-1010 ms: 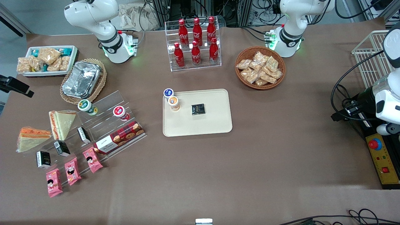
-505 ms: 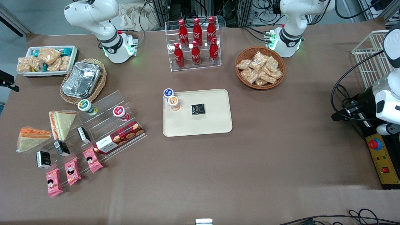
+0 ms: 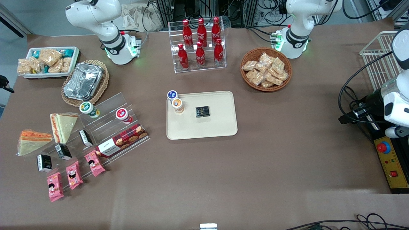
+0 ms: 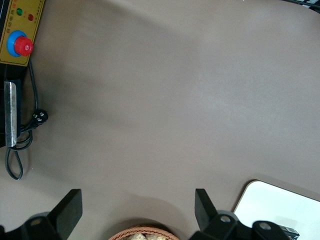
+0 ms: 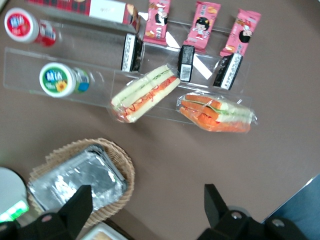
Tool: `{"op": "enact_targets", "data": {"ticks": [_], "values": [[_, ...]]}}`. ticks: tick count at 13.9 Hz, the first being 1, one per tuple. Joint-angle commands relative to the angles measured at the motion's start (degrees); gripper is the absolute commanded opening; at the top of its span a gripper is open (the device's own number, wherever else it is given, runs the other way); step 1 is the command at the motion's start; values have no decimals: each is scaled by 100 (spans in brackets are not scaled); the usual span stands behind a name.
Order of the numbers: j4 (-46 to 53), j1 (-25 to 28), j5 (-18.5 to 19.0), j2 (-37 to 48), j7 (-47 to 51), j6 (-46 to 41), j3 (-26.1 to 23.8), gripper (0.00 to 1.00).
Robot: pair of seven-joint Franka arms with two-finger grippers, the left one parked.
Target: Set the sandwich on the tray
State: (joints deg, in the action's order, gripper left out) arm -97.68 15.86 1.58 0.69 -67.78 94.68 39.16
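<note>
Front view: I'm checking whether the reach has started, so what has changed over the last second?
Only the gripper moved: its dark tip at the working arm's end of the table has slid almost out of the front view. Its fingers are spread open, holding nothing, above the sandwich and foil container. The sandwich, the tray and all else lie as before.

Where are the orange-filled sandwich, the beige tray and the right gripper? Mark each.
sandwich (image 5: 216,113), right wrist view, on its orange filling edge.
tray (image 3: 211,127), front view, on a bare part of its floor.
gripper (image 5: 150,210), right wrist view, midway between its open fingertips, above the table.
</note>
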Motion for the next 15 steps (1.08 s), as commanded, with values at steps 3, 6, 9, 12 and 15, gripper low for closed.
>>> {"op": "enact_targets", "data": {"ticks": [3,6,9,12,15], "values": [[56,-425,-113,-604,-1921,279,39,99],[47,-636,-140,-920,-2965,533,31,99],[56,-795,-446,-1298,-4037,797,31,99],[56,-935,-1104,-1606,-5364,1191,31,99],[65,-989,-1764,-1782,-6482,1526,31,99]]}}
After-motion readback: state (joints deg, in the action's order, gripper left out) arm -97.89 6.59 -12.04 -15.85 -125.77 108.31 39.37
